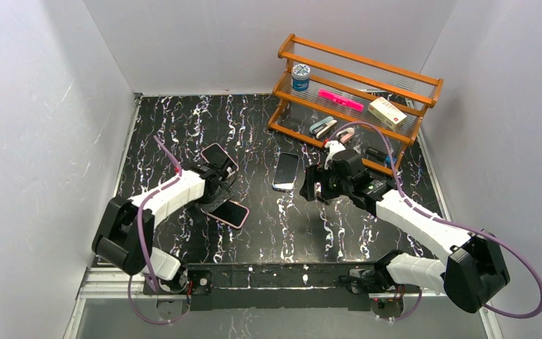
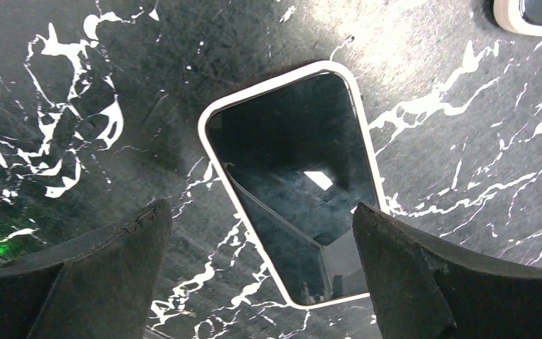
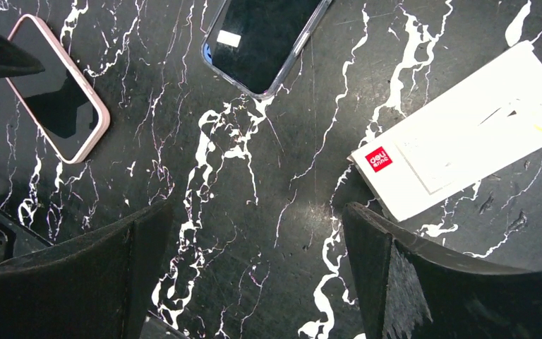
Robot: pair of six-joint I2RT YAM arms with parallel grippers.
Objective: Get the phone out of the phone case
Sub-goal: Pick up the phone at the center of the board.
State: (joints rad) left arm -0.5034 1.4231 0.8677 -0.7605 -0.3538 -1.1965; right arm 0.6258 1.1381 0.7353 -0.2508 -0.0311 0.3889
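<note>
- Near pink-cased phone [image 1: 228, 212]: laid flat, screen up, on the table [image 1: 275, 233], on the near side of the left claw [image 2: 261, 207]. The phone is seated in its case.
- Far pink-cased phone [image 1: 219, 156]: laid flat just beyond the same claw, likewise seated in its case.
- Left wrist view: one pale-cased phone is framed between the two fingers and below them, and no contact is visible. Which of the two pink-cased phones it is cannot be told. A corner of the other is cut off at the upper right edge.
- Left claw: the jaws are spread wide and nothing is held.
- Clear-cased phone [image 1: 286, 171]: laid flat, screen up, at mid-table between the two claws, nearer the right one.
- Right claw [image 3: 255, 207]: the jaws are spread wide over bare table and nothing is held.
- White box [image 3: 466, 131]: a red logo is printed on it. In the right wrist view it is seen flat on the table, just beside one finger.
- Wooden shelf [image 1: 367, 79]: placed at the far right of the table. A jar [image 1: 300, 76] and a pink marker [image 1: 340, 100] are carried on it.
</note>
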